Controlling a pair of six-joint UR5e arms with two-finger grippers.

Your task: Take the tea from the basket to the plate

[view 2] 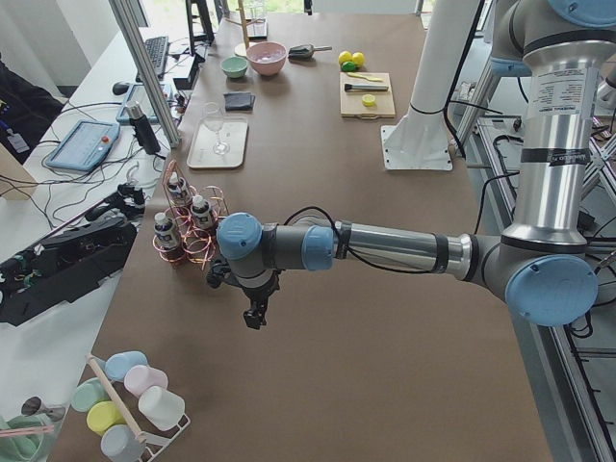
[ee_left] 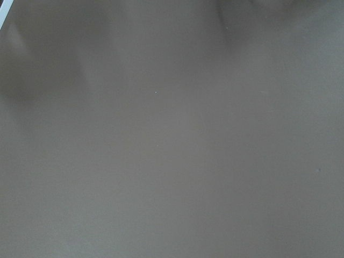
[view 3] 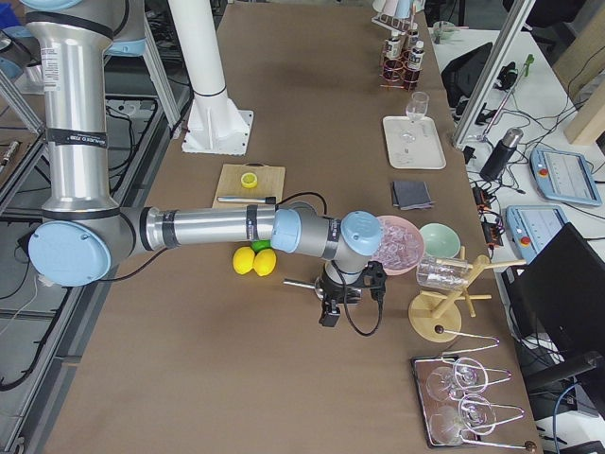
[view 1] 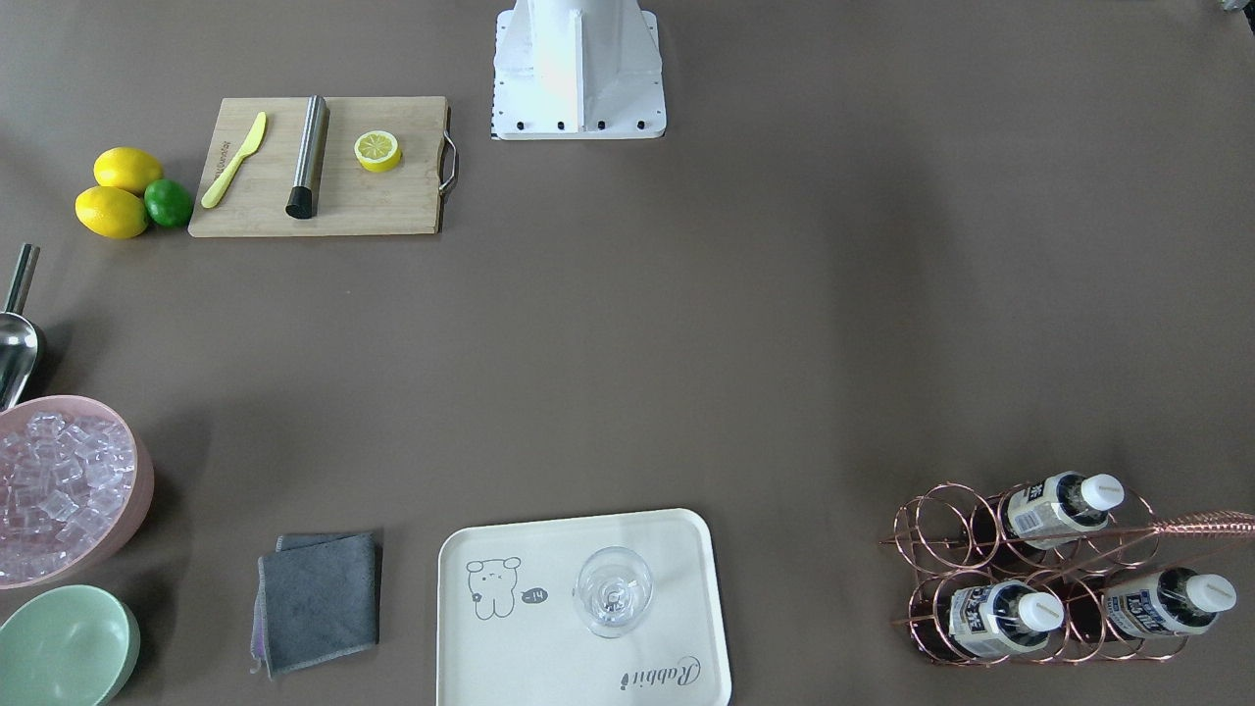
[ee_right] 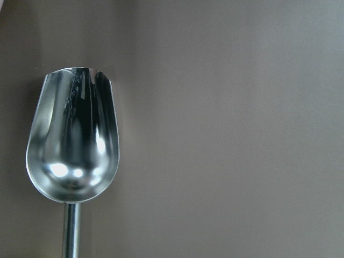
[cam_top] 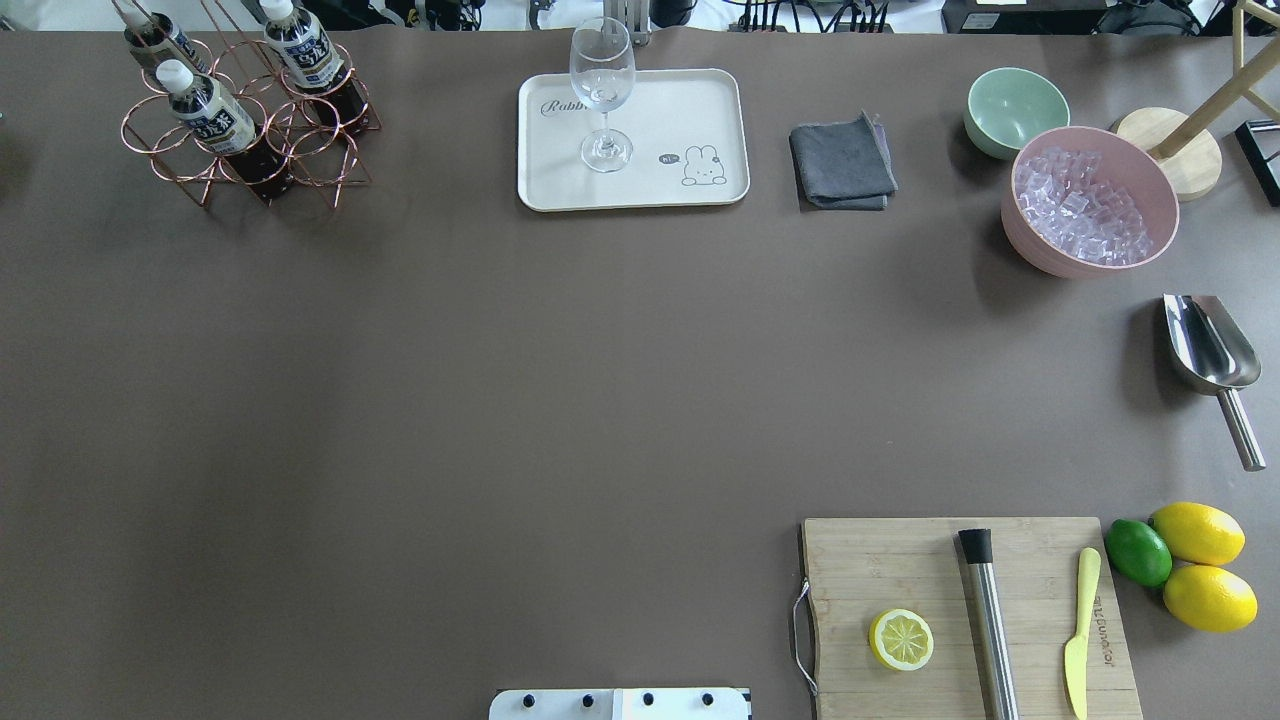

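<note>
Your left claw (view 2: 255, 318), its opening impossible to tell, hangs near the basket (view 2: 192, 250) beyond it, where lifting a tea (view 2: 166, 232) tilted could snag a ring and topple everything.

Bare tabletop (cam_top: 500, 380) is stretching wide between the basket (cam_top: 335, 165) and the plate (cam_top: 685, 105). The basket's tall handle (view 1: 1206, 526) is rising among the three tea bottles (cam_top: 207, 108), while a wine glass (cam_top: 603, 70) is standing near the plate's middle, leaving its bear-drawing side open
</note>
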